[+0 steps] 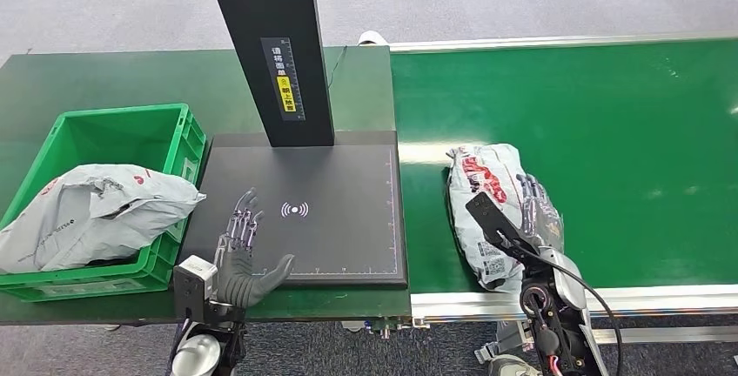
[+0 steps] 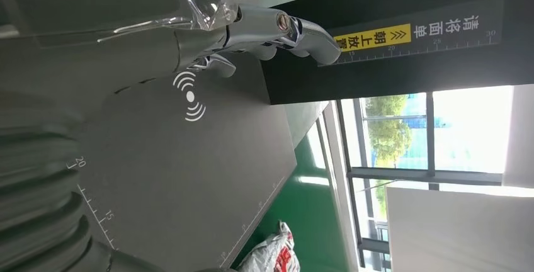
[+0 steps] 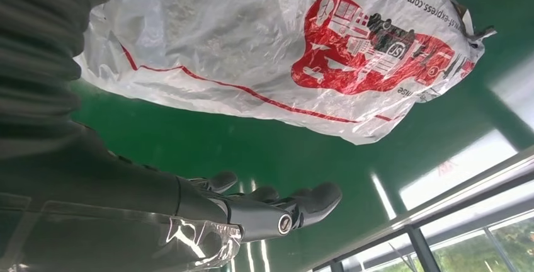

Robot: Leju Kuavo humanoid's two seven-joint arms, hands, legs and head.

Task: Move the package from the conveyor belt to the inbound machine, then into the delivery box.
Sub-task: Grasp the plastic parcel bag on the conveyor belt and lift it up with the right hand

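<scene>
Package [image 1: 492, 211], a white plastic mailer with red print, lies on the green conveyor belt [image 1: 609, 132] near its front rail, just right of the inbound machine [image 1: 305, 211]. In the head view the right robot hand [image 1: 533, 206] is against the package's right side, fingers open alongside it; whether they grip it I cannot tell. The left robot hand [image 1: 245, 254] hovers over the front left part of the machine's black platform, fingers apart and holding nothing. Left of the machine, on the dark green counter [image 1: 104, 80], stands the green delivery box [image 1: 122, 145], with a grey bag [image 1: 87, 211] spilling over its rim.

Left wrist view: the left robot hand [image 2: 208, 39] is released above the platform's wireless symbol [image 2: 191, 96], and the package [image 2: 272, 254] shows beyond the platform edge on the belt.

Right wrist view: the package [image 3: 289, 51] lies close against the right robot hand [image 3: 220, 209], whose fingers [image 3: 308, 199] extend alongside it over the belt without closing on it.
</scene>
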